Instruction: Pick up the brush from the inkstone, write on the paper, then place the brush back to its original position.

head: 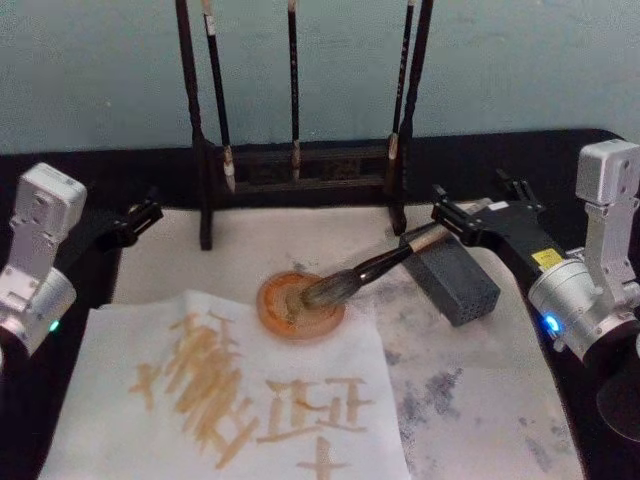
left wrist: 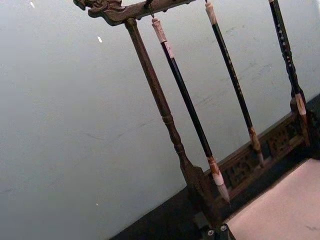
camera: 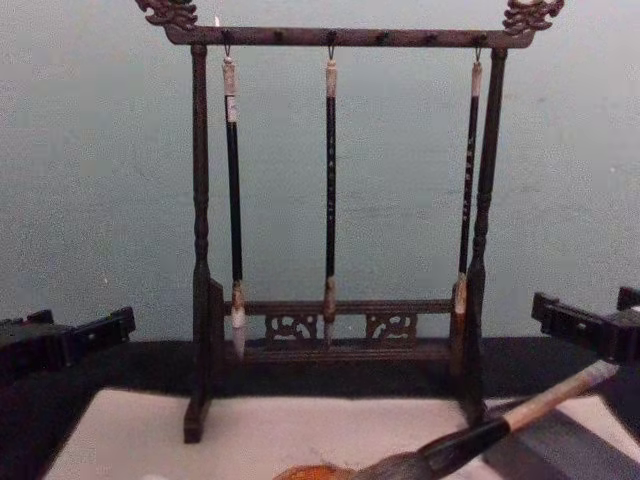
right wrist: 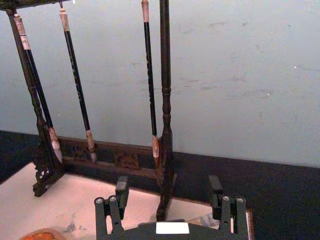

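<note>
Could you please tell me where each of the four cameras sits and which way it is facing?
Head: high, looking down at the paper, the brush and both grippers, left gripper, right gripper.
Chest: low, facing forward at the brush rack; grippers at both edges.
Left wrist: tilted, facing the rack and wall; fingertip ends at the bottom.
Right wrist: facing the rack over its open fingers.
All share the rack's hanging brushes.

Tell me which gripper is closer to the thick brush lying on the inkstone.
Right. The right gripper, fingers open, sits just at the handle end of the brush. The left gripper is far off, beyond the rack's left post, across the paper.
</note>
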{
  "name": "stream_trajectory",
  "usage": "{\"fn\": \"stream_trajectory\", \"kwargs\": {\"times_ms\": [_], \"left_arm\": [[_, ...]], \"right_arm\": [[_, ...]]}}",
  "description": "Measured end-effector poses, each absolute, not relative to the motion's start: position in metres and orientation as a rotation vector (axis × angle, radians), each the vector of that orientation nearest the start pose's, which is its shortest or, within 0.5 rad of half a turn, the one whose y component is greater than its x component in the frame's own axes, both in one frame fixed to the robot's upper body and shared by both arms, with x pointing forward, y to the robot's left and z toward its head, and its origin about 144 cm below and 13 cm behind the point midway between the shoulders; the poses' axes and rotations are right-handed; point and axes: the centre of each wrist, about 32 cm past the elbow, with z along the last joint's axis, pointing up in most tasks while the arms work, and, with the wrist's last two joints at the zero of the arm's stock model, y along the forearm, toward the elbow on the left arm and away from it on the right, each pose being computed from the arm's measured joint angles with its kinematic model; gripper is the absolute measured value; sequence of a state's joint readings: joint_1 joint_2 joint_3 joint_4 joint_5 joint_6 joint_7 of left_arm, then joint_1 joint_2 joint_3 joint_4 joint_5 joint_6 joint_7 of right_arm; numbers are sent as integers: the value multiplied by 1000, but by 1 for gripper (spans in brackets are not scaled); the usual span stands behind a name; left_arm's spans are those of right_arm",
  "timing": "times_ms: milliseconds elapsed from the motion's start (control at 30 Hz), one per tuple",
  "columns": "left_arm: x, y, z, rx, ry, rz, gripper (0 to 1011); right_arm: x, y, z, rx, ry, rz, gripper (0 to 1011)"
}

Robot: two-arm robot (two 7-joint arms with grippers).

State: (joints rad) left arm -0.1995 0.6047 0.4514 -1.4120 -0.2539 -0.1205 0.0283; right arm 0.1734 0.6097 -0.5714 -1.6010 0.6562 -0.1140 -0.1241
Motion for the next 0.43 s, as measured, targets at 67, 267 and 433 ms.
{"fn": "stream_trajectory", "kwargs": {"times_ms": [67, 267, 433], "left_arm": [[489, 310, 1140, 304, -285, 1248, 1002], [489, 310, 1140, 304, -285, 1248, 1002], [489, 310, 1140, 304, -285, 1248, 1002]], "right_arm": [[462, -247, 1156, 2, 54, -1217, 1008], [462, -247, 1156, 2, 54, -1217, 1008], [462, -247, 1156, 2, 54, -1217, 1006]]}}
